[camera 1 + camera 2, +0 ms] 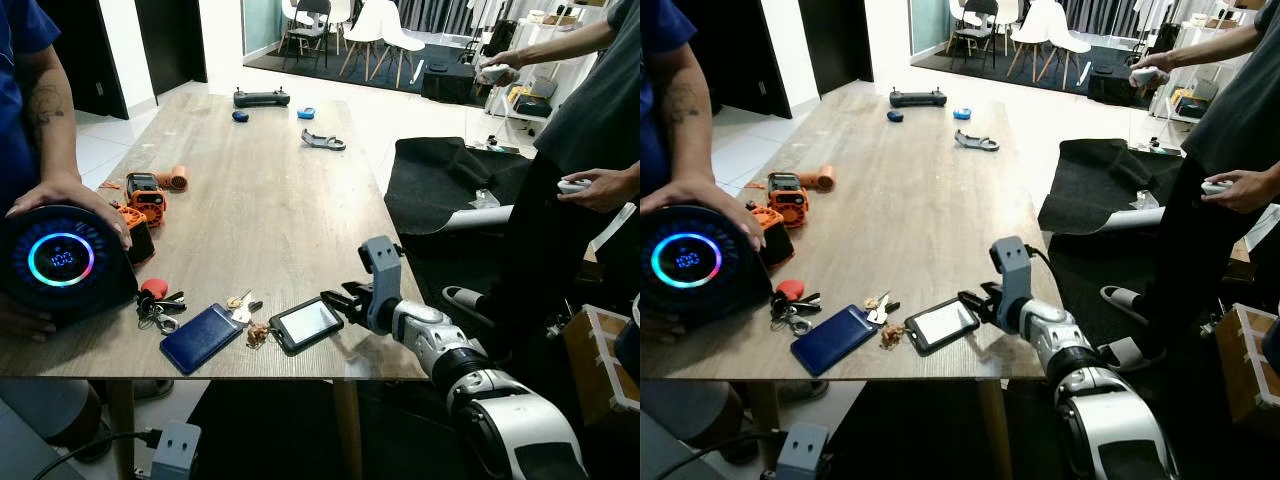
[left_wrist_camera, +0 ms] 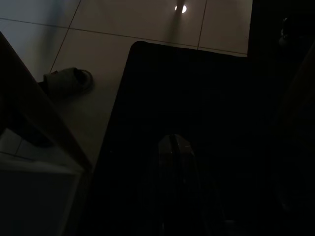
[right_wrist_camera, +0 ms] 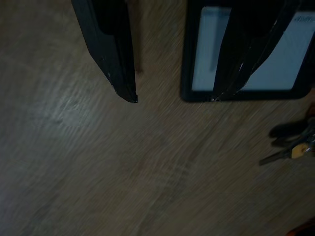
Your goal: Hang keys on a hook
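In the left eye view, the right gripper (image 1: 335, 300) is seen low over the near edge of the wooden table (image 1: 270, 190), its fingers parted and empty, with one tip above the small black card holder (image 1: 307, 323). The keys (image 1: 240, 308) lie flat on the table just beyond that holder, between it and a blue wallet (image 1: 201, 337); a second bunch with a red fob (image 1: 158, 300) lies further along, beside the round speaker (image 1: 58, 262) on which a person's hand (image 1: 70, 195) is rested. No hook can be made out. In the right eye view the same layout is shown, so the reach is judged to need carrying past the holder before the fingers are lowered around the keys. In the left wrist view, dim floor and a dark mat are made out; whether the left gripper is open cannot be told. In the right wrist view, the two fingers (image 3: 115, 54) are spread wide, one over the holder, the keys lying off to the side of both fingertips.
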Controlling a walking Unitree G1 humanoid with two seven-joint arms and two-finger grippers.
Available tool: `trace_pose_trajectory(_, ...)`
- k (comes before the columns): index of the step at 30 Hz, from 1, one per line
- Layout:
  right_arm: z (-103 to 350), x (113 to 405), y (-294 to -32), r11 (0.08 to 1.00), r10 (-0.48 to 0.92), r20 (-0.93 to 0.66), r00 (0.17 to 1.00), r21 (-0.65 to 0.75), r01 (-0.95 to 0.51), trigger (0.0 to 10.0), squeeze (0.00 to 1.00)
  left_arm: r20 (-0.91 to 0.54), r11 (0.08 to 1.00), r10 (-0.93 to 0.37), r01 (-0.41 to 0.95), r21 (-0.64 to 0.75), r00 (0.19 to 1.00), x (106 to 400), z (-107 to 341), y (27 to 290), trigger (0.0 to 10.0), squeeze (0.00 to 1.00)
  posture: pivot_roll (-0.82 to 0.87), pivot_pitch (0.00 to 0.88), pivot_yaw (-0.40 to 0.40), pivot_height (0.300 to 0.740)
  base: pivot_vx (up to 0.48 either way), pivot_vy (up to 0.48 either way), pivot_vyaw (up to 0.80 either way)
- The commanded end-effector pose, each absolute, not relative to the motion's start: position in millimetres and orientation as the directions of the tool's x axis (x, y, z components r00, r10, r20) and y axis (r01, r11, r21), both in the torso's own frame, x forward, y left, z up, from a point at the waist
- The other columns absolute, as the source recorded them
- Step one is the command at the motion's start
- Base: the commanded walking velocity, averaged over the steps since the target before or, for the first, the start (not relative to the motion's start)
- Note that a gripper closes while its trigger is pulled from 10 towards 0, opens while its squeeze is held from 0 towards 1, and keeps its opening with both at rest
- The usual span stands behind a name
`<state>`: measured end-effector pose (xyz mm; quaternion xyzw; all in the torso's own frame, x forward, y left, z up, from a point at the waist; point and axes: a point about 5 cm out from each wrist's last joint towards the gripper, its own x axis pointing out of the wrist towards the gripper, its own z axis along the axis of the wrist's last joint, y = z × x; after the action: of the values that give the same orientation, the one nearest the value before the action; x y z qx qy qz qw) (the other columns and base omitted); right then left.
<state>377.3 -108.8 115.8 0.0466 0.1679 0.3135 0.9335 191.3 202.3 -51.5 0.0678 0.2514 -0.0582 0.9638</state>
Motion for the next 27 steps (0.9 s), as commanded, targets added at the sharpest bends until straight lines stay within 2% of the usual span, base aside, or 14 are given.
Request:
trace_pose_trajectory(1, 103.6, 370.7, -107.3, 0.784, 0.619, -0.33, 0.712, 0.215, -0.582, 10.0, 0.0, -0.507, 0.982, -0.087, 0.158, 0.099, 0.857, 187.7, -53.7, 201.4, 10.0, 0.0, 0.11, 0.079, -0.066, 0.74, 0.0, 0.0, 0.0)
trace_pose_trajectory(9, 96.5, 364.2, -103.3, 0.734, 0.674, -0.365, 0.642, 0.232, -0.638, 10.0, 0.0, -0.51, 0.982, -0.091, 0.162, 0.096, 0.855, 186.8, -54.4, 200.2, 10.0, 0.0, 0.11, 0.079, -0.066, 0.74, 0.0, 0.0, 0.0)
trace_pose_trajectory(14, 97.0, 365.0, -106.8, 0.745, 0.663, -0.361, 0.655, 0.232, -0.626, 10.0, 0.0, -0.511, 0.982, -0.092, 0.163, 0.097, 0.855, 186.6, -54.5, 199.4, 10.0, 0.0, 0.11, 0.078, -0.068, 0.74, 0.0, 0.0, 0.0)
trace_pose_trajectory(19, 99.4, 366.1, -108.0, 0.745, 0.667, -0.331, 0.668, 0.297, -0.597, 10.0, 0.0, -0.514, 0.982, -0.089, 0.161, 0.097, 0.853, 186.2, -55.2, 199.2, 10.0, 0.0, 0.11, 0.079, -0.069, 0.74, 0.0, 0.0, 0.0)
trace_pose_trajectory(22, 99.7, 365.1, -105.5, 0.725, 0.688, -0.316, 0.653, 0.326, -0.606, 10.0, 0.0, -0.516, 0.982, -0.089, 0.161, 0.097, 0.852, 186.1, -55.5, 199.2, 10.0, 0.0, 0.11, 0.08, -0.068, 0.74, 0.0, 0.0, 0.0)
trace_pose_trajectory(23, 99.2, 361.7, -99.6, 0.674, 0.737, -0.29, 0.611, 0.376, -0.636, 10.0, 0.0, -0.52, 0.982, -0.087, 0.16, 0.097, 0.85, 186.0, -56.0, 199.5, 10.0, 0.0, 0.11, 0.081, -0.068, 0.74, 0.0, 0.0, 0.0)
trace_pose_trajectory(24, 98.7, 360.7, -98.1, 0.662, 0.748, -0.285, 0.6, 0.384, -0.643, 10.0, 0.0, -0.521, 0.982, -0.087, 0.16, 0.097, 0.849, 185.9, -56.1, 199.5, 10.0, 0.0, 0.11, 0.081, -0.068, 0.74, 0.0, 0.0, 0.0)
trace_pose_trajectory(27, 97.8, 359.4, -96.1, 0.65, 0.758, -0.281, 0.588, 0.395, -0.649, 10.0, 0.0, -0.522, 0.982, -0.086, 0.16, 0.097, 0.849, 186.0, -56.2, 199.6, 10.0, 0.0, 0.11, 0.08, -0.068, 0.74, 0.0, 0.0, 0.0)
